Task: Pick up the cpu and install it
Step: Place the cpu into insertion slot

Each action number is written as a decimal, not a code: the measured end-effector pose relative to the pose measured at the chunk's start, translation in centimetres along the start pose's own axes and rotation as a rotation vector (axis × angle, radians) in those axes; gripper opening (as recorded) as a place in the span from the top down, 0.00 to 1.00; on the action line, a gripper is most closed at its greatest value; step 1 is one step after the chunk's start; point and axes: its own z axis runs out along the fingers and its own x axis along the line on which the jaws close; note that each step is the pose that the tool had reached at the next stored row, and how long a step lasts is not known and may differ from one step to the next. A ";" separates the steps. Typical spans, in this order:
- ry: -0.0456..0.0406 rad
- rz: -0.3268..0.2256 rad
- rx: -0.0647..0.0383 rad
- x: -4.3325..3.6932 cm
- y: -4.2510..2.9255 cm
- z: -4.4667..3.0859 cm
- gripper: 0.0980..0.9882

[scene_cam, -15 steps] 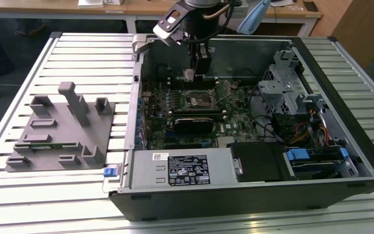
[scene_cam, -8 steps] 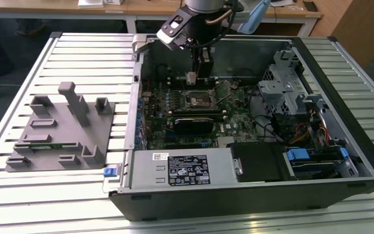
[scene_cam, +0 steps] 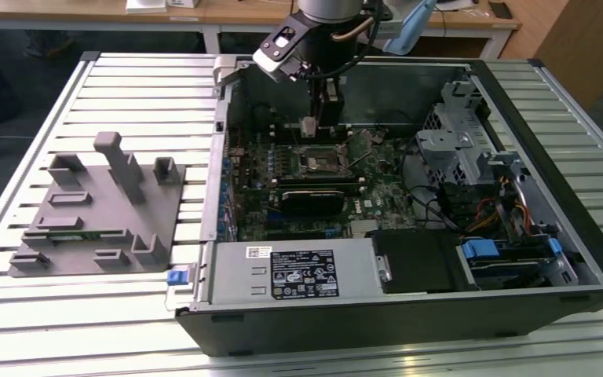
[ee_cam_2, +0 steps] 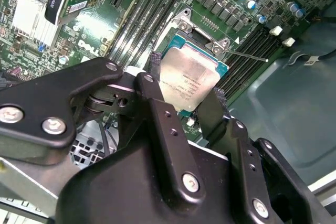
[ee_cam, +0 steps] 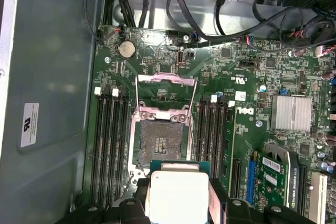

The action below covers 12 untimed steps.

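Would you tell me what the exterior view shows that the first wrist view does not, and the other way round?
The exterior view adds the grey fixture on the slatted table. It also takes in the whole computer case with its labelled power supply. The first wrist view adds the coin battery and a close look into the open socket. Both show the cpu held in the gripper by that socket, not seated in it.
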 end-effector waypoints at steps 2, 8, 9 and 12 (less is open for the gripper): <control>0.0002 0.000 0.000 0.00 0.00 0.05 0.52; 0.0001 0.002 0.000 0.01 0.02 0.31 0.52; 0.0001 0.002 0.000 0.01 0.03 0.54 0.52; 0.0000 0.003 0.000 0.02 0.03 0.71 0.52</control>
